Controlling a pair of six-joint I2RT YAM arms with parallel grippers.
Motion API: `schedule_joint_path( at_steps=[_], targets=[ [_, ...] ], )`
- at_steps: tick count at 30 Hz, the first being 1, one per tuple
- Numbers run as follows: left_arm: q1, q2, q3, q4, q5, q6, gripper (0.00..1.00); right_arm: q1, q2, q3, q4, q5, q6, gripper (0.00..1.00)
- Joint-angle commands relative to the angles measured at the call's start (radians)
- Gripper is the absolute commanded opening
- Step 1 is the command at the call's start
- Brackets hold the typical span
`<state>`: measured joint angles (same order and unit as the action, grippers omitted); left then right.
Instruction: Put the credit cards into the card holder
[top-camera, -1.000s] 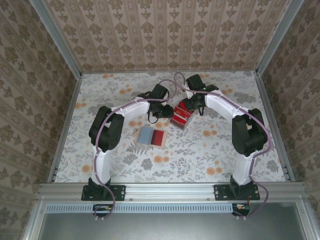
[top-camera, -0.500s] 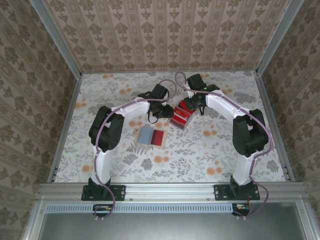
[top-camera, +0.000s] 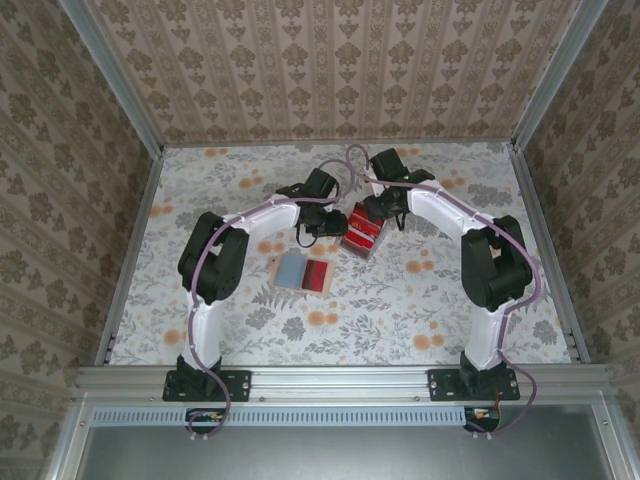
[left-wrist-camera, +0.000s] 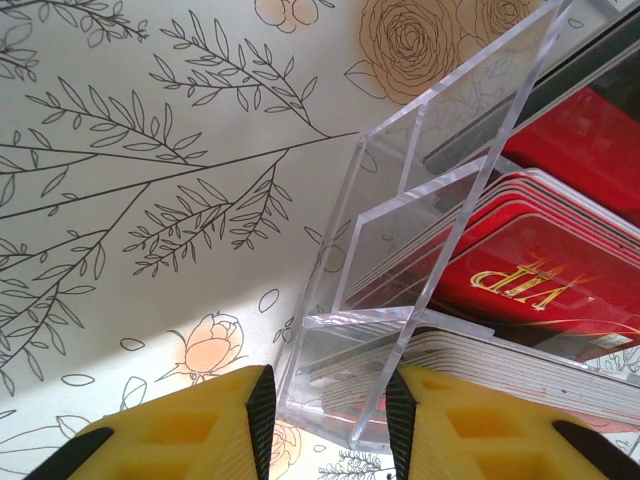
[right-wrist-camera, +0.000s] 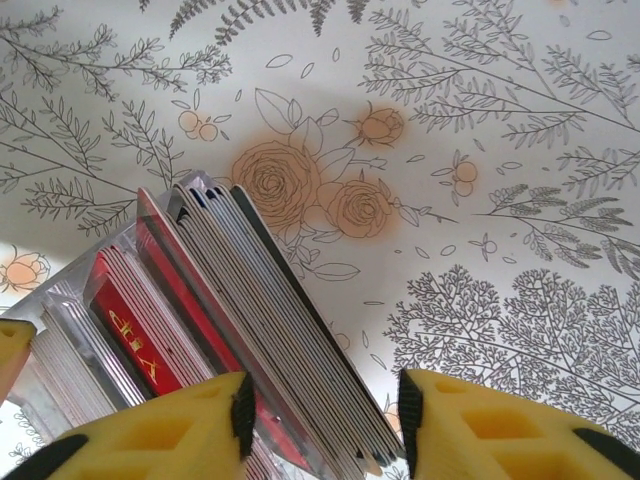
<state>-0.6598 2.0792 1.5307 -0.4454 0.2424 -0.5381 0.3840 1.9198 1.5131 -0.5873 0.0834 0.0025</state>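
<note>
Top view: open card holder (top-camera: 303, 272) flat near left arm (top-camera: 215, 262), credit cards (top-camera: 362, 229) racked just beyond.
Left wrist: left gripper (left-wrist-camera: 326, 396) narrow, clamping clear rack (left-wrist-camera: 400, 200) corner.
Right wrist: right gripper (right-wrist-camera: 322, 400) half-wide astride cards; best to pinch one card only.

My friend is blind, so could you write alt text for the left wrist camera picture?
A clear plastic card holder, its stepped slots packed with red cards, stands on a floral tablecloth. The left pincer pinches its near end between yellow fingers.
</note>
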Motion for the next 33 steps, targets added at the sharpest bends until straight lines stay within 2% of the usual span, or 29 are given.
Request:
schedule_joint_path(
  at_steps=[1,10,24,33],
  targets=[
    [-0.010,0.045,-0.003,-0.086,0.008,0.003,0.37,0.014,0.050,0.060,-0.038,0.028,-0.011,0.49],
    [-0.009,0.041,-0.016,-0.079,0.003,0.006,0.37,0.010,0.080,0.076,-0.033,0.111,-0.005,0.49],
    [-0.009,0.047,-0.015,-0.079,0.012,0.006,0.37,-0.004,-0.004,0.029,-0.011,0.114,-0.001,0.45],
    [-0.010,0.040,-0.023,-0.079,0.013,0.003,0.37,-0.004,-0.018,0.021,-0.009,0.085,-0.002,0.35]
  ],
)
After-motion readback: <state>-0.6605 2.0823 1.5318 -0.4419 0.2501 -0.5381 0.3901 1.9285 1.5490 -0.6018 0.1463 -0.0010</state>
